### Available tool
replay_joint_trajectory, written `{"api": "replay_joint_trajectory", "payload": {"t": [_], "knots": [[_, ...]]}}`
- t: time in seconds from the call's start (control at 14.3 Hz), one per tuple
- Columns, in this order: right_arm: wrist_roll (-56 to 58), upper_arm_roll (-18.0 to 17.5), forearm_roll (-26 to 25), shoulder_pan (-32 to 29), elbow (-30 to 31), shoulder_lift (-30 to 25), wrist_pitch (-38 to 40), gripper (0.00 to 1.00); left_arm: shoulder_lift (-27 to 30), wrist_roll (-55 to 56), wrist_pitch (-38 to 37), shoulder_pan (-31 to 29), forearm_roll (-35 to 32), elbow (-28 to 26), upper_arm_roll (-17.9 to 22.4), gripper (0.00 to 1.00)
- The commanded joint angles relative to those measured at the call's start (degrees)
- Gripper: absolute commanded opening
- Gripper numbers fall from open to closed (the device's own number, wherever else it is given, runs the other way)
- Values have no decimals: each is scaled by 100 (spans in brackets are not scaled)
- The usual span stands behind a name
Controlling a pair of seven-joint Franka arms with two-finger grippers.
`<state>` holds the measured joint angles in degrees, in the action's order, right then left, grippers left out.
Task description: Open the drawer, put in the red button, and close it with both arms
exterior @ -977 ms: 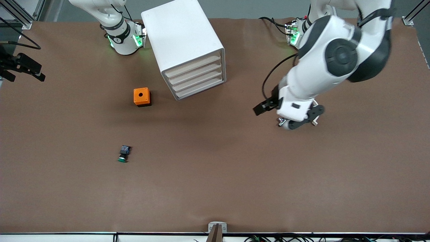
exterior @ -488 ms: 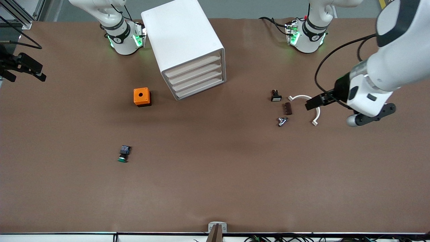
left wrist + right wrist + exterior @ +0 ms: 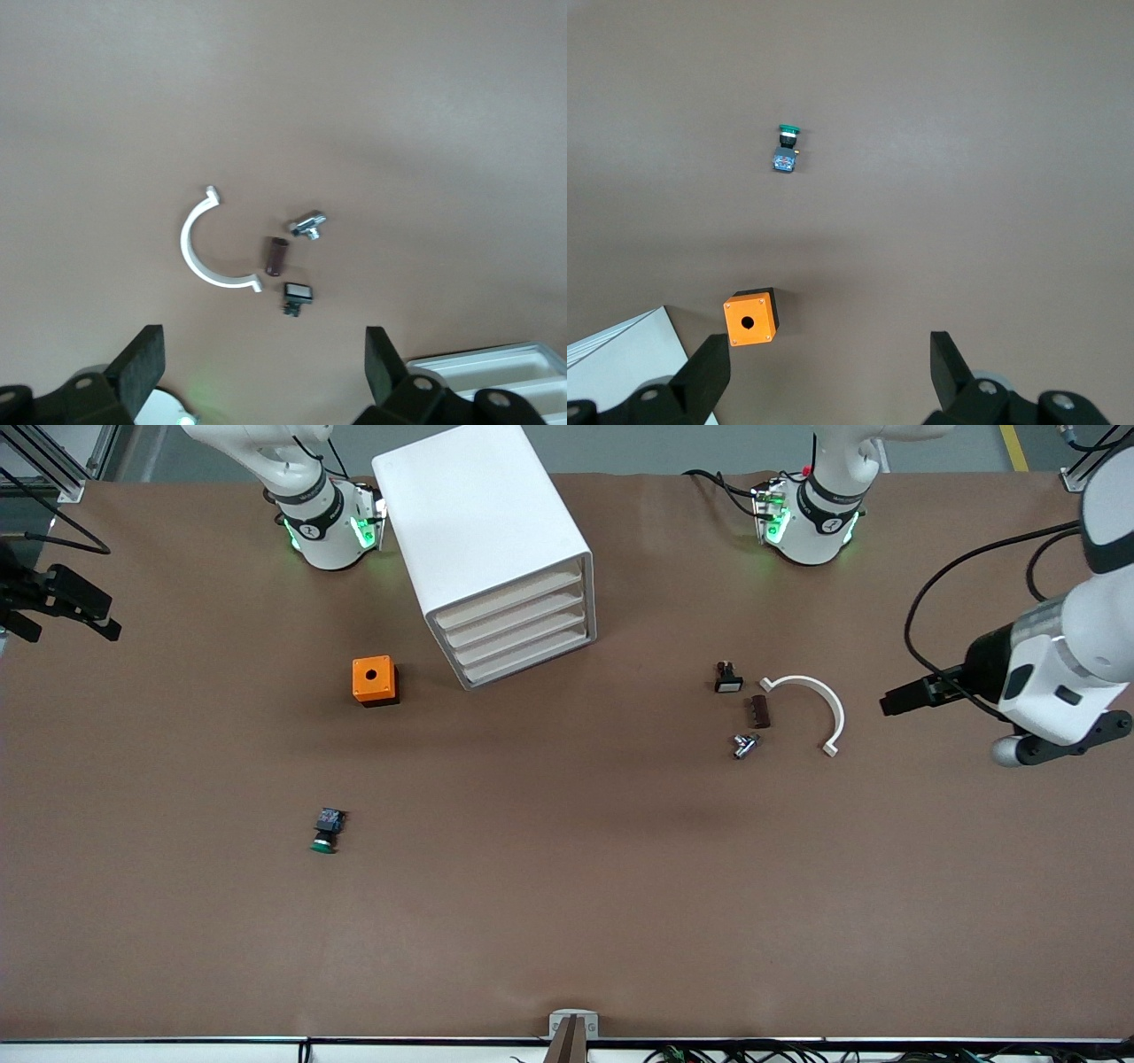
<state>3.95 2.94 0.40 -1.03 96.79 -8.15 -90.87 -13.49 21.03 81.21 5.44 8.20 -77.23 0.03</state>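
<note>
front: cabinet [image 3: 496, 549] | right wrist only: green button [image 3: 787, 133] closeup

Cabinet [image 3: 483, 540] on worktop [image 3: 567, 921] between the arm bases, drawers [image 3: 518, 629] shut. Box [image 3: 375, 680] beside it, toward right arm's end. Button [image 3: 326, 831] nearer camera than box. Toward left arm's end: curved clip [image 3: 811, 704], small block [image 3: 758, 711], metal fitting [image 3: 744, 745], switch [image 3: 727, 677] clustered close together.

The left arm [image 3: 1054, 673] has been swung away toward its own end of the table, so that the white arc [image 3: 811, 704], brown block [image 3: 759, 711], metal fitting [image 3: 744, 745] and small black switch [image 3: 727, 678] are uncovered.
</note>
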Motion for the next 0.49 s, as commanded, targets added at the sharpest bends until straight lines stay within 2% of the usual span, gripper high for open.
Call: {"api": "replay_joint_trajectory", "payload": {"t": [0.0, 0.42], "knots": [[53, -48, 31, -64, 148, -161, -45, 100, 137, -424, -105, -358, -196, -169, -108, 99], [44, -56, 39, -55, 209, -213, -1, 100, 295, -600, -44, -527, -363, -275, -232, 99]]}}
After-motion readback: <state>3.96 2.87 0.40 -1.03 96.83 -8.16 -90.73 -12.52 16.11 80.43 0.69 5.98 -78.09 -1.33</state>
